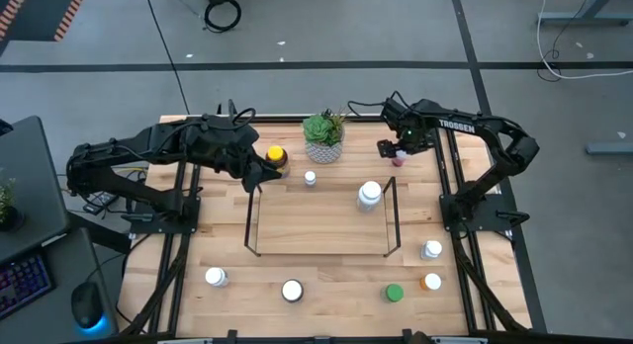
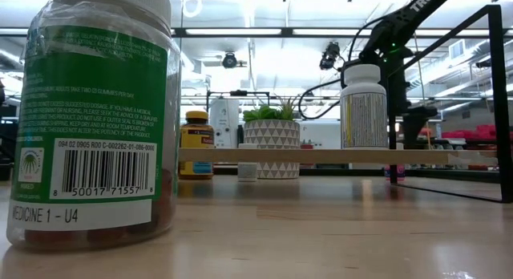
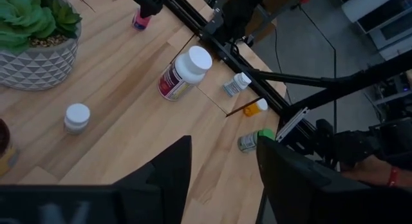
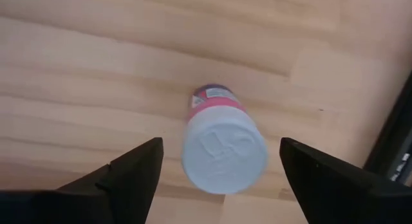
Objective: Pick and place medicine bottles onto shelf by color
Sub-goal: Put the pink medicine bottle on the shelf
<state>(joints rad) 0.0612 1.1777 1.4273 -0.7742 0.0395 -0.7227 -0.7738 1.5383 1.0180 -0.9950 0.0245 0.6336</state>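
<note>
A pinkish bottle with a white cap [image 4: 224, 150] stands upright on the table at the far right [image 1: 398, 160]. My right gripper [image 4: 219, 179] is open above it, one finger on each side, touching nothing. My left gripper [image 3: 222, 179] is open and empty beside the amber yellow-capped bottle [image 1: 276, 156] at the shelf's far left corner. The black wire shelf [image 1: 321, 253] stands mid-table with one white bottle [image 1: 369, 194] upright on its wooden floor. A small white bottle [image 1: 310, 178] stands just behind the shelf.
A potted green plant [image 1: 324, 136] stands at the far middle between the arms. Near the front edge stand a white bottle, a clear green-labelled one with a white cap, a green-capped one [image 1: 395, 293], an orange-capped one [image 1: 431, 282] and a white one [image 1: 431, 250].
</note>
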